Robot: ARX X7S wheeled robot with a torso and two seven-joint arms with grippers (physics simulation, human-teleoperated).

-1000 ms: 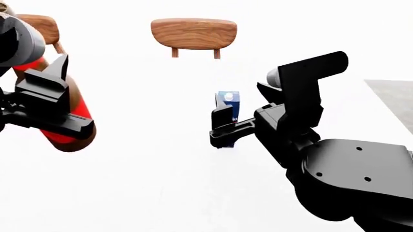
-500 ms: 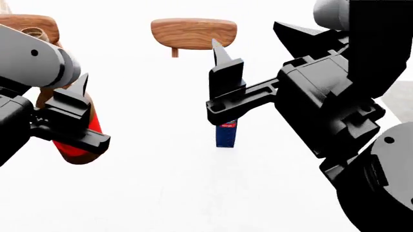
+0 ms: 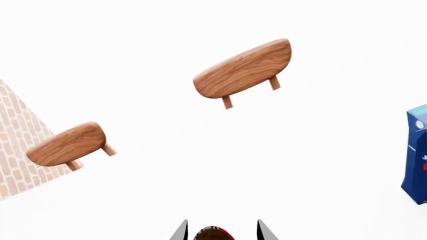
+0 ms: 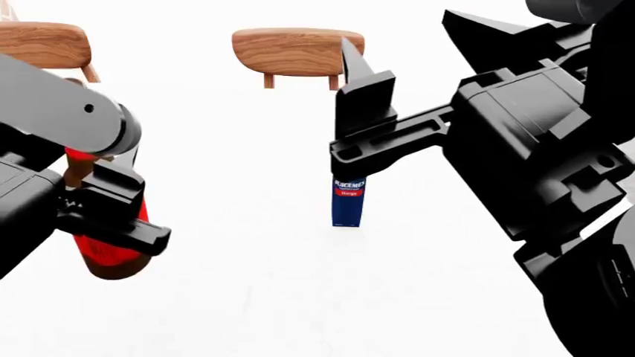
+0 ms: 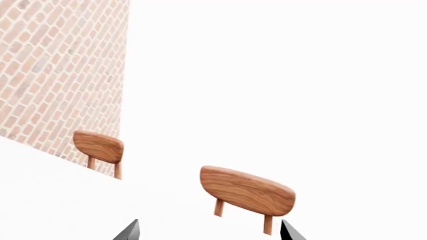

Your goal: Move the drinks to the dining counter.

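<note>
The dark-blue juice carton (image 4: 349,201) stands upright on the white dining counter (image 4: 248,297), free of both grippers; the left wrist view shows it at the frame's edge (image 3: 417,155). My right gripper (image 4: 362,111) hangs open just above the carton, and its tips (image 5: 210,232) frame nothing but the counter, stools and brick wall. At the left my left gripper (image 4: 109,223) is shut on the brown bottle with a red label (image 4: 111,253), which stands nearly upright close to the counter top. The bottle's top (image 3: 213,234) shows between the left fingertips.
Two round wooden stools (image 4: 297,50) (image 4: 44,41) stand at the counter's far side. A brick wall (image 5: 60,75) rises beyond them. The counter top stretches white in front of the carton and between the two arms.
The right gripper has let go of the carton and risen above it. The left arm has turned the brown bottle from tilted to nearly upright and brought it lower.
</note>
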